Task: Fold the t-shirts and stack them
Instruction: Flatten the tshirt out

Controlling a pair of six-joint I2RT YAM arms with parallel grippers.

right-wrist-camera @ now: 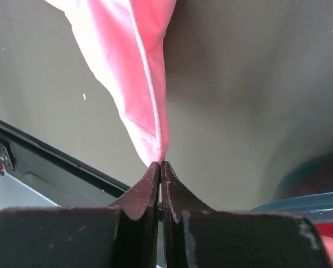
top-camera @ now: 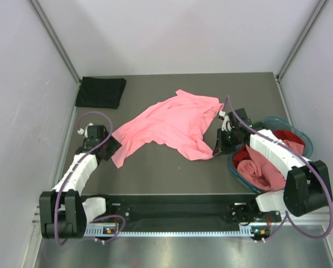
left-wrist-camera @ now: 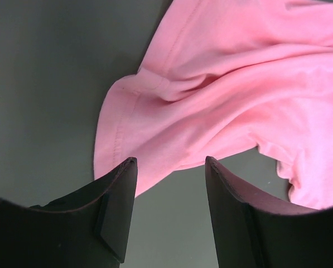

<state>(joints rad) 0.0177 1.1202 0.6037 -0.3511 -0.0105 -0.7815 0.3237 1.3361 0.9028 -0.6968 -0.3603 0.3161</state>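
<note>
Scene: The pink tee [top-camera: 172,125] sprawls rumpled across the middle of the table [top-camera: 172,178]. One tongue of cloth reaches toward your left arm, and a bunched edge lies toward your right.
Right gripper [right-wrist-camera: 160,164]: It is clamped tight on a stitched edge of the pink tee, with cloth running straight out of the closed jaws. It sits at the tee's right side, just beside the basket [top-camera: 275,119].
Left gripper [left-wrist-camera: 170,159]: The jaws are parted about halfway with nothing between them. It is poised at the tee's near-left tip, and the hemmed edge lies just beyond the fingertips. Whether it touches the table cannot be told.
Step in hand: By the look of it, you are spreading the tee flat before any fold. The second corner is not yet taken.
How to do it well: Bring your left jaws forward over the hem seam, not the loose middle, and close on one layer only. Then draw both grippers apart until the cloth lies taut, and lay it down away from the basket rim.
Watch for: The cloth looks doubled over near your left fingertips. If you pinch both layers, the tee likely won't open out.
Waiting: The black tee [top-camera: 101,92] lies flat at the far-left corner, well apart. A red tee [top-camera: 292,139] and more pink cloth [top-camera: 255,170] are heaped in the basket.
Progress: Early, by my reckoning. One tee looks finished, one is in hand, and the rest wait.
</note>
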